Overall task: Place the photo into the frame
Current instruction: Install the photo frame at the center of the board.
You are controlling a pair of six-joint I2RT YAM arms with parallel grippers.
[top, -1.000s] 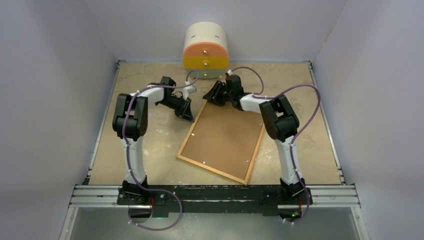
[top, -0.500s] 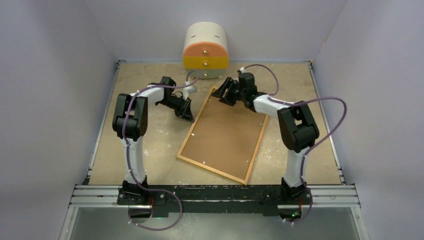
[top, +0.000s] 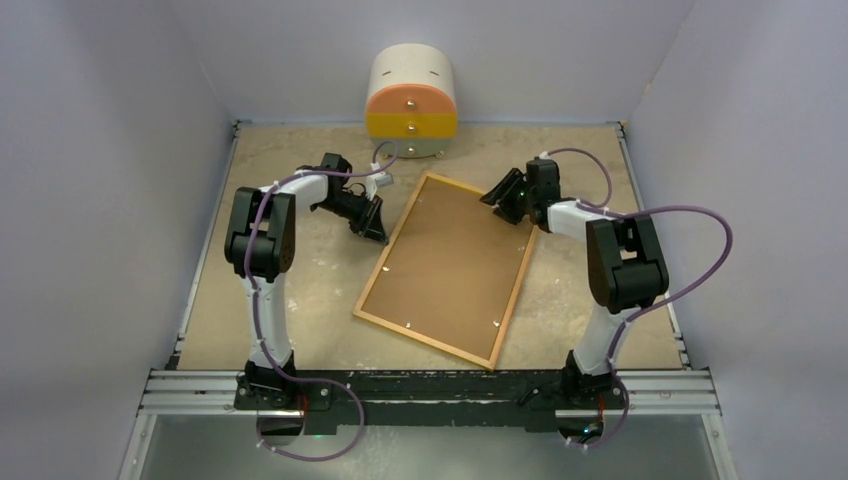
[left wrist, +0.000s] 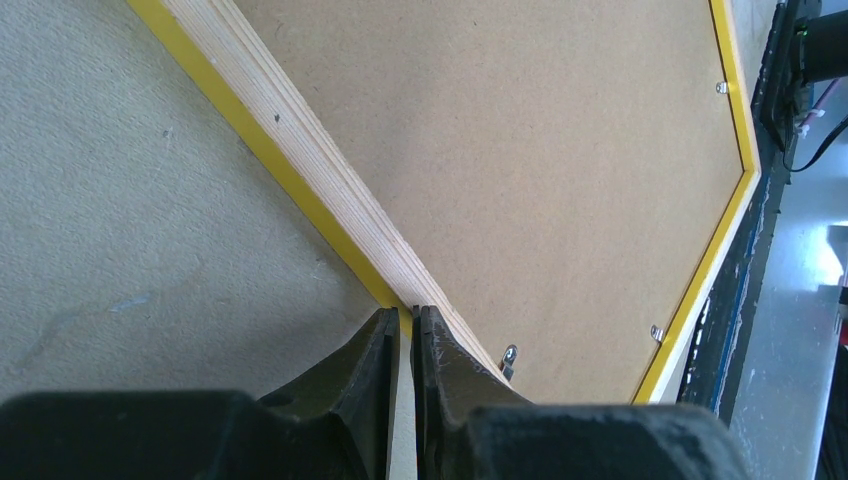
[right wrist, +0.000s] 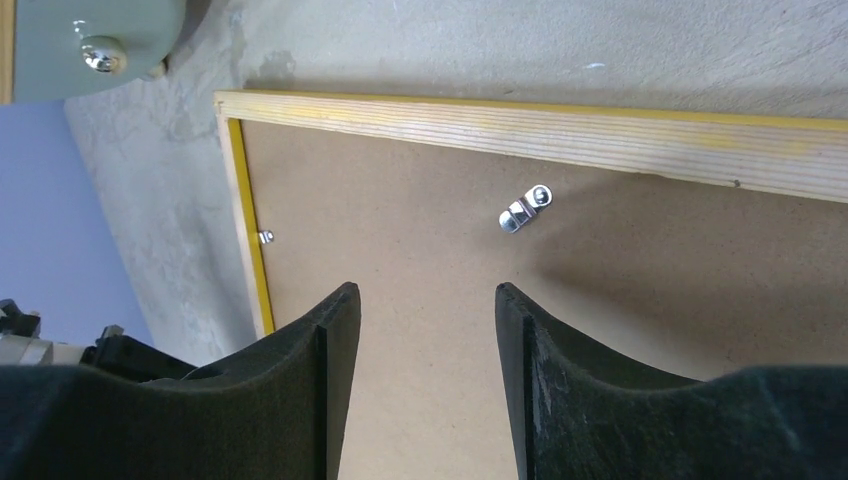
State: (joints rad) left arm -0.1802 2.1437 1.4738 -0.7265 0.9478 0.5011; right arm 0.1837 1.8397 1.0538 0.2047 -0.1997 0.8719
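Your right gripper (right wrist: 425,295) hangs open over a turn clip (right wrist: 525,212) on the face-down frame (top: 371,283) mid-desk, your left gripper (left wrist: 408,315) pinched shut at its left rail — no photo shows — and a clumsy push on that clip could skid the frame toward the desk's far edge.

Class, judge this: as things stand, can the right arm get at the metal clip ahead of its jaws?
Probably yes: the right gripper hangs open over the backing board, and the clip lies bare just ahead of its jaws, with nothing between.
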